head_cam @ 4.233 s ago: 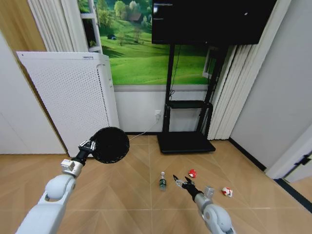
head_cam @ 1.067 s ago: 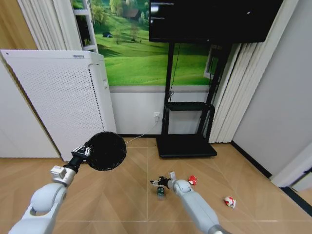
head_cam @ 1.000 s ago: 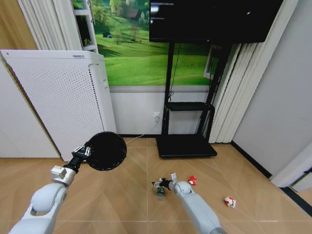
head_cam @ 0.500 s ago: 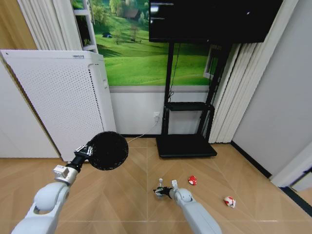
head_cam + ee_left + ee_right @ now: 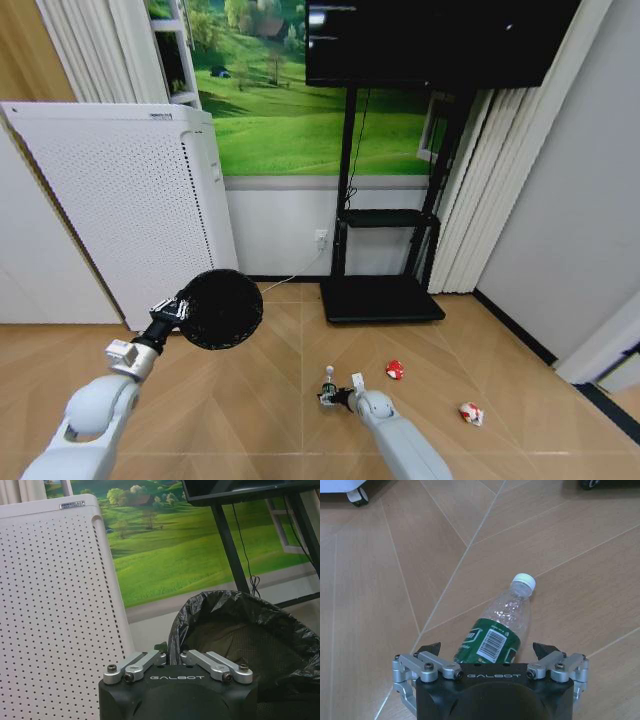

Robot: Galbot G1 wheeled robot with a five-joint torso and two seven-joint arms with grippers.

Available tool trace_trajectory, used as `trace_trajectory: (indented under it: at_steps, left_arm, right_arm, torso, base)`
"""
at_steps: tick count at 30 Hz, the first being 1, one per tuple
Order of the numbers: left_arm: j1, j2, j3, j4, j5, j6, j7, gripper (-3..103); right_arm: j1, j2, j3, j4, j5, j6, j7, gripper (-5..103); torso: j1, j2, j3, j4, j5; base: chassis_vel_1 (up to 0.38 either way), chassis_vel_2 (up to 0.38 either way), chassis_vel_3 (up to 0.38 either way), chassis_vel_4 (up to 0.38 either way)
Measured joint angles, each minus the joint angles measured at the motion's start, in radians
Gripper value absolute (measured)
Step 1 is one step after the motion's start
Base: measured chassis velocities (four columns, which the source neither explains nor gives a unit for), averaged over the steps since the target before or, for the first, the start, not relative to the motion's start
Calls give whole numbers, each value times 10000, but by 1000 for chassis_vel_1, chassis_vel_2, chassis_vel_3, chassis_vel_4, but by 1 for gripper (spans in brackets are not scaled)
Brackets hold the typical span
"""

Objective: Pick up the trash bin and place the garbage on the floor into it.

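Herringbone wood floor (image 5: 250, 400) runs back to a white wall under a green meadow mural, with open boards between the white air purifier (image 5: 120, 210) on the left and the black TV stand (image 5: 385, 240) at centre. From the head view, the left end effector (image 5: 172, 309) holds the black trash bin (image 5: 222, 309) up off the floor in front of the purifier, its mouth turned toward the camera. Low at centre, the right end effector (image 5: 331, 397) sits at the green bottle (image 5: 327, 385), whose pale cap points up. A red wad (image 5: 395, 370) lies just to the right of it, and a red-and-white wad (image 5: 469, 413) lies farther right, near the grey wall.

In the left wrist view, the left end effector (image 5: 175, 656) is clamped on the trash bin (image 5: 250, 640) rim, where a crinkled black liner folds over mesh sides.

In the right wrist view, the right end effector (image 5: 490, 650) has its fingers spread wide on either side of the green bottle (image 5: 500, 630), not touching it. It is clear plastic with a green label, a barcode and a white cap, and points away from the end effector.
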Motion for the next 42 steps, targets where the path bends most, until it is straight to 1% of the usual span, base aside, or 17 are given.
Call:
trace_trajectory:
  at_steps: [10, 28, 29, 30, 31, 33, 35, 37, 38, 41, 42]
  left_arm:
    - [-26, -21, 40, -25, 21, 52, 44, 7]
    - [-125, -106, 75, 66, 60, 51, 56, 7]
    - [-146, -135, 98, 93, 60, 50, 60, 7]
    - [-159, -161, 140, 111, 64, 50, 82, 7]
    - [-159, -161, 140, 111, 64, 50, 82, 7]
    - [-177, -179, 173, 137, 72, 48, 101, 7]
    - [-186, -182, 176, 146, 73, 46, 111, 7]
    - [-208, -186, 180, 167, 76, 42, 135, 7]
    - [-208, -186, 180, 167, 76, 42, 135, 7]
    - [-264, -191, 185, 212, 81, 32, 164, 7]
    - [-264, -191, 185, 212, 81, 32, 164, 7]
  right_arm:
    - [49, 129, 139, -384, -585, 132, 77, 100]
    - [147, 197, 25, -706, -745, 226, 205, 100]
    - [183, 239, 10, -841, -830, 288, 212, 99]
    - [198, 284, 12, -933, -883, 320, 234, 94]
    - [198, 284, 12, -933, -883, 320, 234, 94]
    - [192, 318, 32, -986, -964, 350, 269, 83]
    - [170, 321, 40, -987, -974, 356, 280, 83]
    - [108, 308, 65, -922, -977, 365, 331, 71]
    - [108, 308, 65, -922, -977, 365, 331, 71]
    - [47, 215, 96, -756, -946, 357, 358, 55]
    - [47, 215, 96, -756, -946, 357, 358, 55]
  torso:
    - [0, 0, -1, 0, 0]
    - [0, 0, 0, 0, 0]
    - [-1, 0, 0, 0, 0]
    - [-1, 0, 0, 0, 0]
    - [-1, 0, 0, 0, 0]
    - [-1, 0, 0, 0, -1]
    - [-1, -1, -1, 0, 0]
    - [-1, 0, -1, 0, -1]
    - [-1, 0, -1, 0, -1]
    - [0, 0, 0, 0, 0]
    - [0, 0, 0, 0, 0]
  base:
    - [0, 0, 0, 0]
    - [0, 0, 0, 0]
    - [0, 0, 0, 0]
    - [0, 0, 0, 0]
    - [0, 0, 0, 0]
    - [0, 0, 0, 0]
    - [0, 0, 0, 0]
    - [0, 0, 0, 0]
    - [0, 0, 0, 0]
    - [0, 0, 0, 0]
    - [0, 0, 0, 0]
